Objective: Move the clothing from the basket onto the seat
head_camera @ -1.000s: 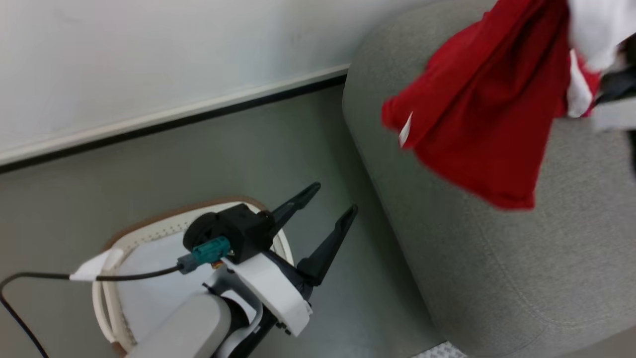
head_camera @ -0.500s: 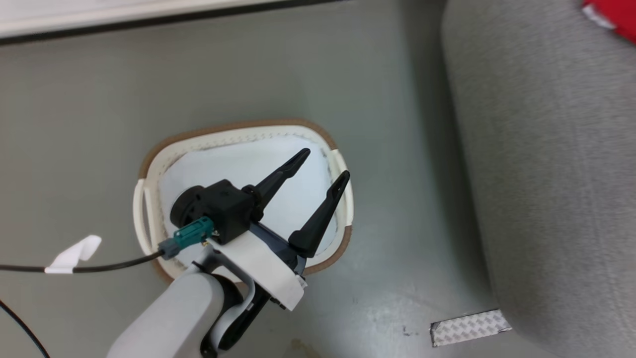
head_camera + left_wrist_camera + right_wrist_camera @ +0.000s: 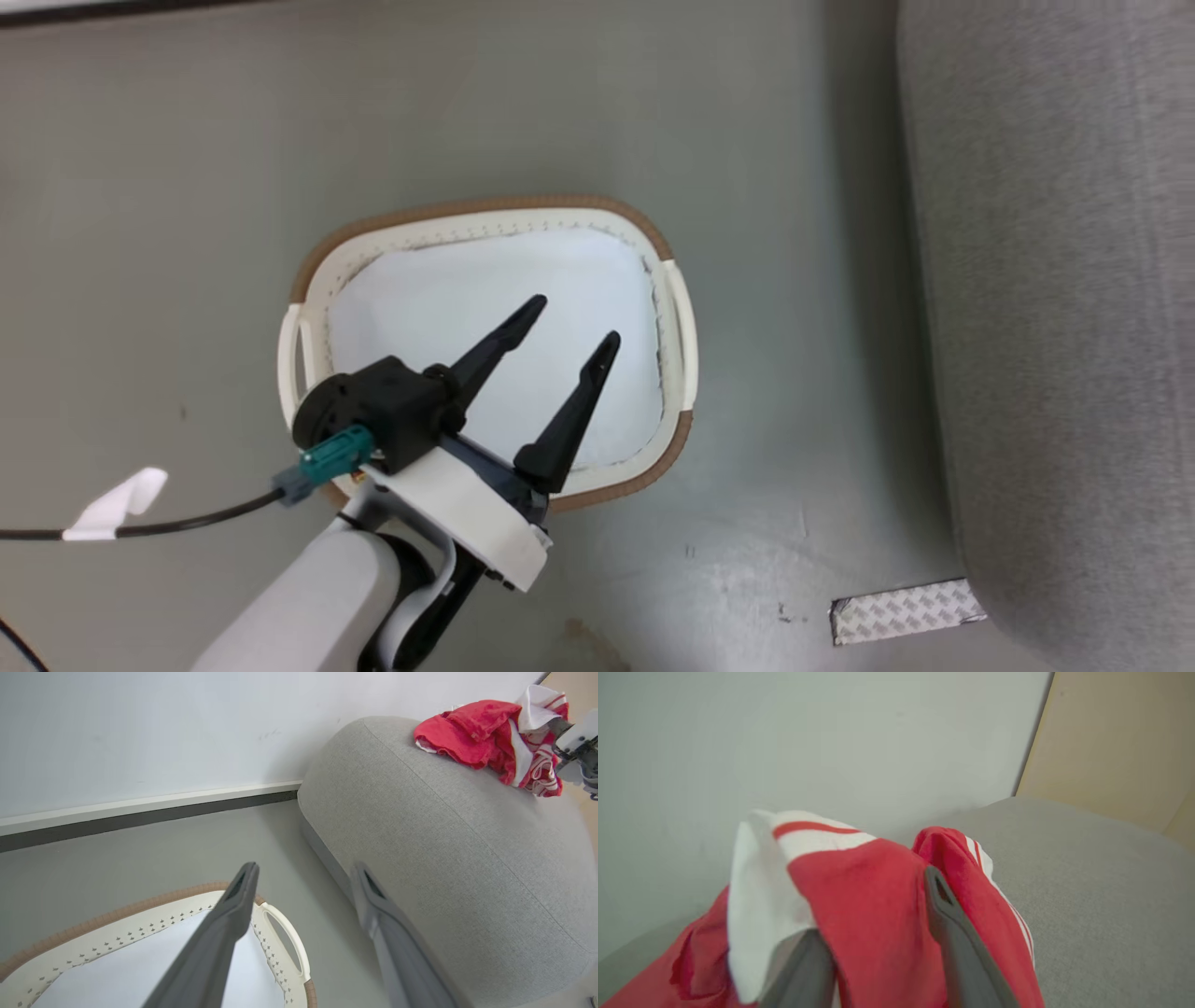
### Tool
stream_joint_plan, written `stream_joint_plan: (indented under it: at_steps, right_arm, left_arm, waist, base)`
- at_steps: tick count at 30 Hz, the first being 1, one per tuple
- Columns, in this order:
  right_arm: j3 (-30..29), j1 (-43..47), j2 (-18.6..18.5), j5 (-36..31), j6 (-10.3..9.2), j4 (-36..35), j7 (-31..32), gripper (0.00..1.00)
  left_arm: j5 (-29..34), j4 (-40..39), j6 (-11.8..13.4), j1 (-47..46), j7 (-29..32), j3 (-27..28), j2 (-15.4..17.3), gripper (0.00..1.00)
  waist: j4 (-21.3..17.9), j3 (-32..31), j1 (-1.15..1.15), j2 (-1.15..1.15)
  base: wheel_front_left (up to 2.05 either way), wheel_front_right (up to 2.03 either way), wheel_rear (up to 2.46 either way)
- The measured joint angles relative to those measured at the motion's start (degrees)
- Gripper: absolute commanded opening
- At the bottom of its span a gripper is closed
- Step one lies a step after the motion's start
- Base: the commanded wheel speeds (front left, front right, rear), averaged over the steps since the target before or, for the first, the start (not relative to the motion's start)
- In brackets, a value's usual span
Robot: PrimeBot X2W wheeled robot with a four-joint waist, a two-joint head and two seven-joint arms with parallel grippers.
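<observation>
In the head view the camera had tipped down since a second ago, so the red cloth was gone from that picture; the basket [image 3: 485,207] held just its white lining [image 3: 523,280], and the left gripper [image 3: 574,319] hung over it with jaws wide open and nothing in them. In the left wrist view the clothing [image 3: 486,737] lay in a heap on top of the seat [image 3: 444,826], well away from the basket. In the right wrist view the right gripper [image 3: 878,905] had red cloth between its jaws, but it was letting go, and the job looked almost done.
</observation>
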Motion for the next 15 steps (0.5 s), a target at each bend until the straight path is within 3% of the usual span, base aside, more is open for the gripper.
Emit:
stream_joint_plan:
  at_steps: [6,15]
  right_arm:
    - [9.9,7.4,4.9,-0.6,0.01,-5.9,0.0,1.00]
    - [29.1,25.5,9.1,8.7,0.01,-19.0,0.0,1.00]
  left_arm:
    - [-1.6,2.2,0.6,1.7,-3.1,1.5,-0.2,1.00]
    - [-5.6,8.8,2.5,10.5,-11.2,6.3,-1.5,1.00]
  waist:
    - [-1.8,-4.8,-0.01,0.00]
    - [-3.3,-16.8,-0.02,0.00]
  base:
    - [0.00,0.00,0.00]
    - [0.00,0.00,0.00]
